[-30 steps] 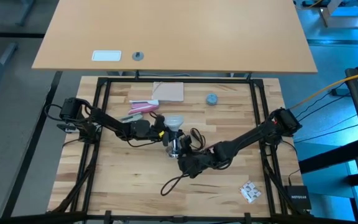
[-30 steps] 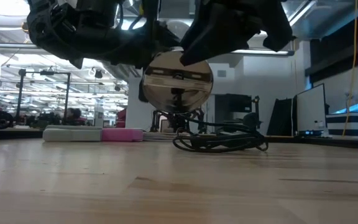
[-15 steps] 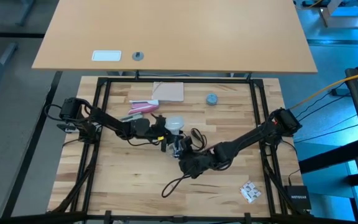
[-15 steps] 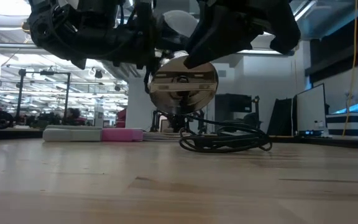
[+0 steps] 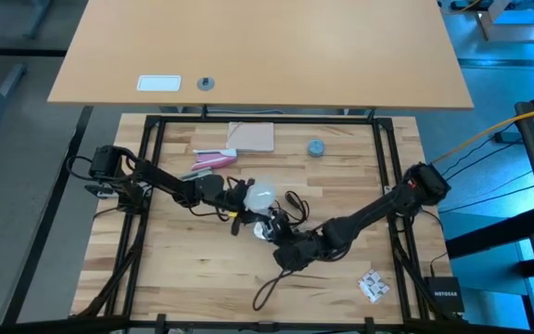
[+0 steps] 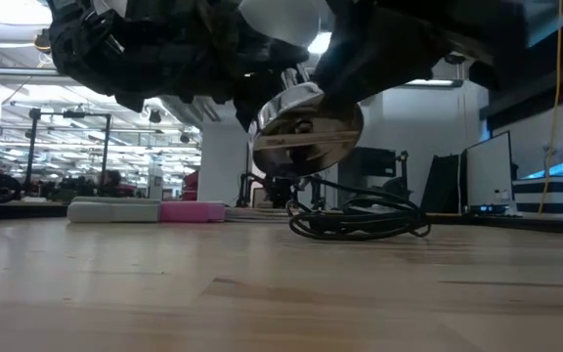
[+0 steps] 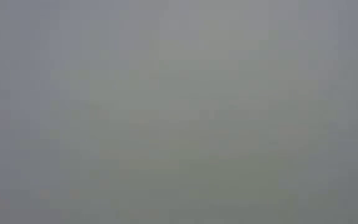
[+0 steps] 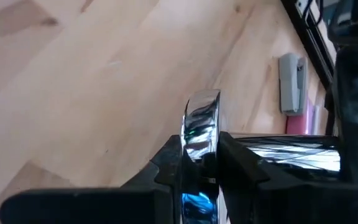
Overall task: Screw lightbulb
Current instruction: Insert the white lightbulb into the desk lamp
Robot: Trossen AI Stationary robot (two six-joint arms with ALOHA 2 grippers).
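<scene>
Over on the left, the left arm reaches in from its mount at the table's left edge toward the middle of the wooden slatted table (image 5: 174, 269), and the left gripper (image 5: 239, 197) is clamped tight on the small white frosted lightbulb (image 5: 260, 196), which sits up off the table near the centre, globe showing bright from above. The left wrist view is just a flat grey blur, so nothing to get from there. Behind the left arm, toward the far side, there's a pink and grey flat bar-shaped thing (image 5: 213, 161) lying on the table, and just right of that a tan rectangular pad (image 5: 250, 136). From the low view the bulb (image 6: 281, 20) is right at the top of the picture with the shiny round silvery socket (image 6: 308, 132) directly under it, tilted and held clear of the tabletop. The right gripper (image 5: 281, 232) has its fingers (image 8: 166, 163) pinching the rim of that socket (image 8: 201, 124), one each side of the chrome edge. A black cord (image 6: 360, 217) coils on the table just behind and to the right of the socket, and runs back to it. Farther right and toward the far side sits a small blue-grey round cap (image 5: 315, 147), well apart from the action. Near the right front corner there's a small crumpled white packet (image 5: 372, 286).
</scene>
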